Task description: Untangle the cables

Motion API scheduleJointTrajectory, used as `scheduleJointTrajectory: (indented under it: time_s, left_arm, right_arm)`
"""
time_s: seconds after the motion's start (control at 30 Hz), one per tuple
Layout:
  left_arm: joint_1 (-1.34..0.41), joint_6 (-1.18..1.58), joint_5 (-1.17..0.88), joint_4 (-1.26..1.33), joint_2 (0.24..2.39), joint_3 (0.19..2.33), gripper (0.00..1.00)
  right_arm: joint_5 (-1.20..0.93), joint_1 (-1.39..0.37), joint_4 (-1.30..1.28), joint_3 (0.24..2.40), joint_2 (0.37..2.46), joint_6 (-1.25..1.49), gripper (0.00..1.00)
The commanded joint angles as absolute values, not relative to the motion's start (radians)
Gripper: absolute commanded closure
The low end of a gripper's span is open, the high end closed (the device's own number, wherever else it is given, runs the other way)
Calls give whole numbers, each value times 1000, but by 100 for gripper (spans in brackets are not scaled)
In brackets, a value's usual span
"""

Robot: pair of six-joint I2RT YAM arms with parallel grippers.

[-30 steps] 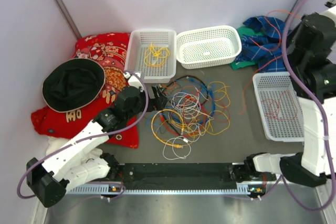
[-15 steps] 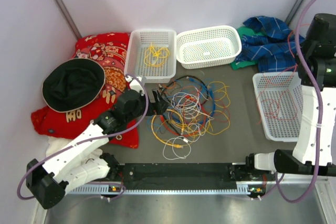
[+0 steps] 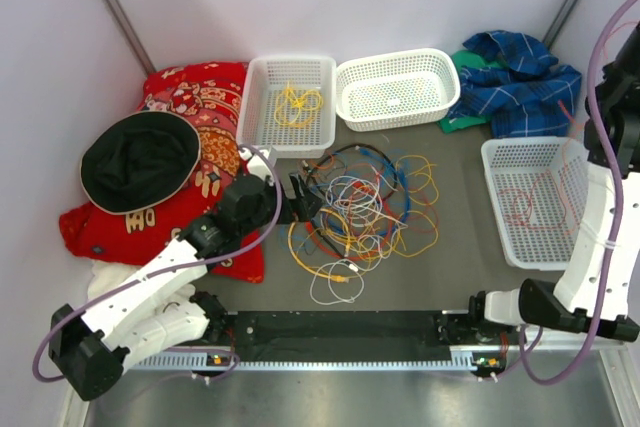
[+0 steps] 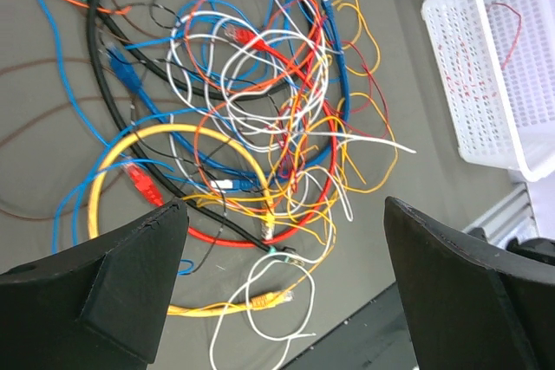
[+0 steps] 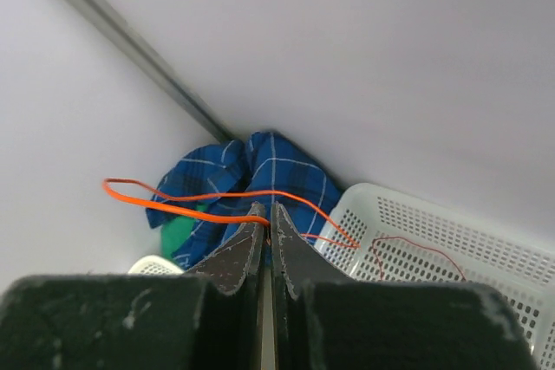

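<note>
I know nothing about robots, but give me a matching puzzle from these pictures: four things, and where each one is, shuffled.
1 black hat
2 small yellow cable
3 blue checked cloth
4 thin orange cable

A pinched in the right fingers
B on the red patterned cloth
C far right corner
D inside the back left basket

Pairs: 1-B, 2-D, 3-C, 4-A.

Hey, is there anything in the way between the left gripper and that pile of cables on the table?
Nothing visible. The left gripper hangs open at the left edge of the cables, and its wrist camera shows the tangle lying bare below its spread fingers.
</note>
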State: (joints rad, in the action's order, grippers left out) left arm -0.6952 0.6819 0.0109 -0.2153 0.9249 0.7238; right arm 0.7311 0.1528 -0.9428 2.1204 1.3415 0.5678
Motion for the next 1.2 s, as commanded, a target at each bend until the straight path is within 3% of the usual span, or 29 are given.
scheduleJointTrajectory:
  time_s: [0.0, 0.27, 0.4, 0.43, 0.47, 0.53, 0.63, 0.73, 1.0, 1.17]
  left_arm:
    - [-698, 727, -47, -135, 917, 706, 1]
    - [-696, 742, -51, -143, 887, 663, 1]
    - [-696, 746, -58, -146, 894, 655, 1]
    - [-696, 747, -61, -146, 899, 655, 1]
    - [-698, 747, -61, -146, 905, 655, 1]
    - [-696, 747, -67, -144, 914, 661, 1]
    - [-696, 733, -68, -144, 923, 675, 1]
    - [-698, 713, -43, -143, 923, 686, 1]
    - [-695, 684, 34, -208, 985, 755, 1]
    - [-696, 703, 40, -229, 974, 758, 1]
  right_arm:
    - [689, 248, -959, 2034, 1344, 616, 100]
    - [614, 374, -896, 1512, 1232, 729, 100]
    - [502, 377, -835, 1350, 1206, 719, 100]
    - [473, 377, -828, 1332, 1201, 726, 76]
    - [444, 377, -818, 1295, 1195, 745, 58]
    - [377, 356, -769, 1258, 1146, 758, 31]
    - [385, 249, -683, 1210, 1045, 721, 12]
    - [396, 134, -664, 1215, 981, 675, 1]
    - [155, -248, -559, 1019, 992, 539, 1]
    - [-32, -282, -424, 806, 1094, 520, 1]
